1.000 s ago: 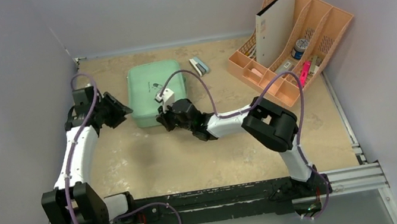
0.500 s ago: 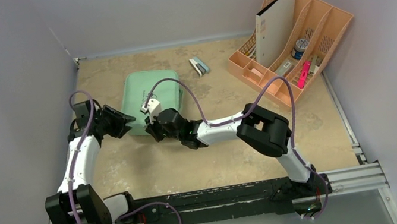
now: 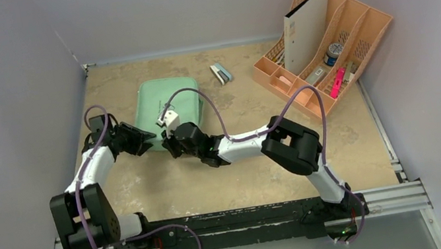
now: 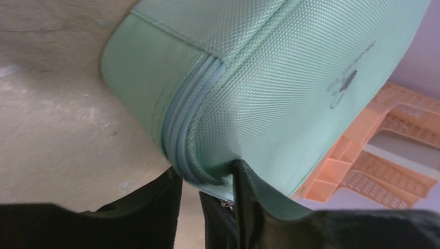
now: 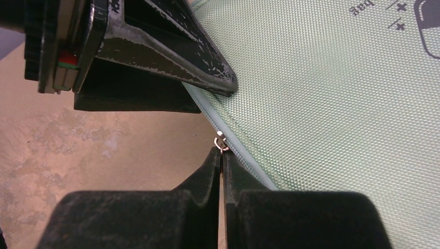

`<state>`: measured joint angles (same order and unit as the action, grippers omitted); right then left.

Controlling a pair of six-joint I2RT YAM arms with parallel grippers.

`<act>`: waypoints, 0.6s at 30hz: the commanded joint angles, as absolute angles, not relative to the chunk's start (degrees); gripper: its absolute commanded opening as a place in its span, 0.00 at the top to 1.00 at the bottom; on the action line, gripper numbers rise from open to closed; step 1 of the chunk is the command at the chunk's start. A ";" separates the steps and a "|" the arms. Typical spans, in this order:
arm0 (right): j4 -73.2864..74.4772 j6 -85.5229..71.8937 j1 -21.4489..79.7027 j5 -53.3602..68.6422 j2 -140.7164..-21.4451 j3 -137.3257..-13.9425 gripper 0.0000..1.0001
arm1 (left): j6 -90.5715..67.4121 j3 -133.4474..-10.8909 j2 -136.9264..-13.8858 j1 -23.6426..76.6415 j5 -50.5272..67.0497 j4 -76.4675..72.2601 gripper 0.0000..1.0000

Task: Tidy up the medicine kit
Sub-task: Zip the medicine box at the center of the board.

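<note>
Medicine kit (image 3: 155, 100) lies lid-up on the table (image 3: 247, 180), left of centre and just beyond both grippers, zipped shut as far as the views show. Its long axis runs away from the arms, skewed so that the far end leans right and the near end left; the dark logo (image 4: 342, 85) faces up. The left gripper (image 3: 144, 138) is closing on the kit's near left corner, one finger on the lid and the other at the side wall, with the zipper band (image 4: 184, 119) between them, most likely to anchor the case. The right gripper (image 5: 221, 155), just beside it on the near edge, has its fingers pinched together on the small metal zipper pull (image 5: 221, 140), seemingly so that the zip can be drawn open against that hold. The peach organizer (image 3: 350, 30) stands well apart at the far right.
</note>
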<state>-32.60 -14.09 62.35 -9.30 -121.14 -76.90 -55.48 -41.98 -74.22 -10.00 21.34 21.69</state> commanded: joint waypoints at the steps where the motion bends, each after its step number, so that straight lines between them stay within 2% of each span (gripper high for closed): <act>1: -35.08 -14.70 62.67 -12.13 -121.03 -79.37 1.00 | -58.62 -41.12 -79.04 -10.24 24.01 14.66 0.69; 3: -31.65 -15.02 62.66 -13.15 -120.89 -80.23 1.00 | -58.65 -41.29 -79.75 -10.25 23.11 14.84 0.77; 7: -26.68 -16.15 62.67 -16.24 -119.57 -78.33 1.00 | -57.08 -42.00 -78.13 -10.22 18.09 17.95 1.00; 12: -30.39 -14.76 61.99 -19.87 -115.36 -68.42 1.00 | -53.88 -43.50 -76.82 -10.41 13.50 21.19 1.00; 18: -30.20 -13.45 61.96 -21.53 -113.19 -63.99 1.00 | -51.62 -45.43 -76.90 -10.72 11.68 22.85 1.00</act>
<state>-33.80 -14.98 62.52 -16.01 -115.37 -66.89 -58.83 -42.98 -77.34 -9.63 21.91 19.97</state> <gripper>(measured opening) 0.008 0.063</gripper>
